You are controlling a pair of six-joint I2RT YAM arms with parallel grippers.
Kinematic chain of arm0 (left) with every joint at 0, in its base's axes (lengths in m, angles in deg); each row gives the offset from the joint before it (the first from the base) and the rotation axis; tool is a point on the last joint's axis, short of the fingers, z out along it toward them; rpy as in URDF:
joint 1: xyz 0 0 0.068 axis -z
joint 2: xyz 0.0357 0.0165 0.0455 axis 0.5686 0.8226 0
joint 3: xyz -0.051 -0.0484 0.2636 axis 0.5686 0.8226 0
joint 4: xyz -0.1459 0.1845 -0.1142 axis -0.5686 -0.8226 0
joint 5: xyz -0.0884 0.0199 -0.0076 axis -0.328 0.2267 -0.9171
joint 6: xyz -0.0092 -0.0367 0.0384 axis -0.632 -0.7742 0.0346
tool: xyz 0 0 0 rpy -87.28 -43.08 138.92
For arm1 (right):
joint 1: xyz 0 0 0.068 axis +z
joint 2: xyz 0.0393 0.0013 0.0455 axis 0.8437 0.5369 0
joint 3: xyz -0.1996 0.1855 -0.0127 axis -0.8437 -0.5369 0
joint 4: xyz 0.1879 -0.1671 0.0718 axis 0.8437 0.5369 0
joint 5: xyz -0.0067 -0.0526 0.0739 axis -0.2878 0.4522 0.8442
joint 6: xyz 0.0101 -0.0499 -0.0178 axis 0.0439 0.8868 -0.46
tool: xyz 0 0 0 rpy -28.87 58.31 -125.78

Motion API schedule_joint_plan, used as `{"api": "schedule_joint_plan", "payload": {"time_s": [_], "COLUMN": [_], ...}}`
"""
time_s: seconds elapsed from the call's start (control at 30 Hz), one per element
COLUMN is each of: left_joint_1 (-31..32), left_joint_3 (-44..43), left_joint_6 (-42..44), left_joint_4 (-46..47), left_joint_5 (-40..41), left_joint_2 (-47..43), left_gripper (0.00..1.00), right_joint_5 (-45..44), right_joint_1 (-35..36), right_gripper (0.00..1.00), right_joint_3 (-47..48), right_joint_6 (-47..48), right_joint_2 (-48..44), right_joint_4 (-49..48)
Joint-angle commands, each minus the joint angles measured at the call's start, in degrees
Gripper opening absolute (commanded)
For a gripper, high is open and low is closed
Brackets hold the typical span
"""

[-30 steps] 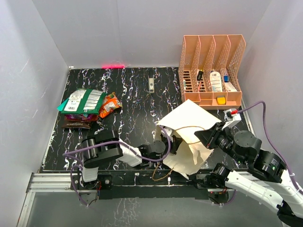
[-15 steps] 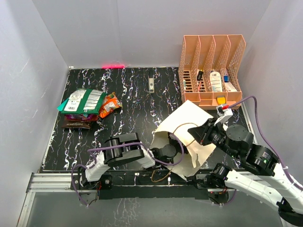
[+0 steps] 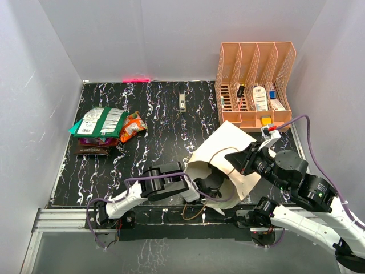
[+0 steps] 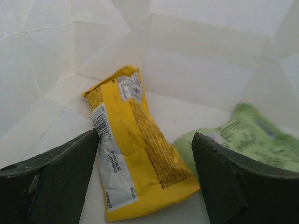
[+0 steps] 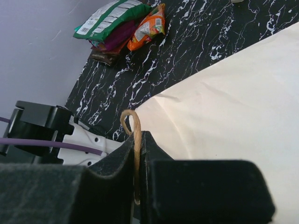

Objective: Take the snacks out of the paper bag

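The paper bag [image 3: 231,149] lies on its side at the front right, its mouth facing left. My left gripper [image 3: 212,182] is inside the mouth and open [image 4: 145,140]. A yellow packet [image 4: 135,154] lies between its fingers, untouched, with a green packet [image 4: 243,140] to its right. My right gripper [image 3: 242,161] is shut on the bag's brown cord handle [image 5: 137,154] and holds the upper side of the bag [image 5: 233,102] up. Green [image 3: 98,121], orange [image 3: 132,127], purple [image 3: 97,140] and dark brown [image 3: 91,149] snacks are piled at the left of the table.
A peach mesh organiser [image 3: 255,85] holding small bottles and tubes stands at the back right. A small grey object [image 3: 182,103] lies at the back middle of the black marbled table [image 3: 159,131]. Grey walls close in on the left, back and right.
My left arm has pushed rightward into the bag's mouth and its gripper has gone from shut to open. My right gripper has shifted a little left with the handle.
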Motion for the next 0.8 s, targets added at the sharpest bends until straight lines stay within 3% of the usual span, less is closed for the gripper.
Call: {"api": "schedule_joint_plan", "payload": {"time_s": [0.0, 0.27, 0.53, 0.77], "left_joint_1": [-1.0, -2.8, -2.3, -1.1], "left_joint_3": [-3.3, -0.8, 8.1, 13.6], "left_joint_6": [10.8, 13.1, 7.6, 1.9], "left_joint_4": [6.1, 7.4, 5.6, 1.1], "left_joint_5": [4.3, 4.3, -0.6, -6.0], "left_joint_2": [3.2, 4.3, -4.9, -11.8], "left_gripper": [0.78, 0.5, 0.26, 0.16], "right_joint_5": [1.1, 0.7, -1.3, -2.5], "right_joint_1": [0.1, 0.1, 0.1, 0.1], "right_gripper": [0.07, 0.07, 0.07, 0.07], "right_joint_3": [2.9, 3.3, 3.7, 4.8], "right_joint_6": [0.3, 0.2, 1.7, 3.2], "right_joint_2": [-0.5, -1.3, -0.8, 0.0], "right_joint_4": [-3.9, -3.2, -3.6, -3.6]}}
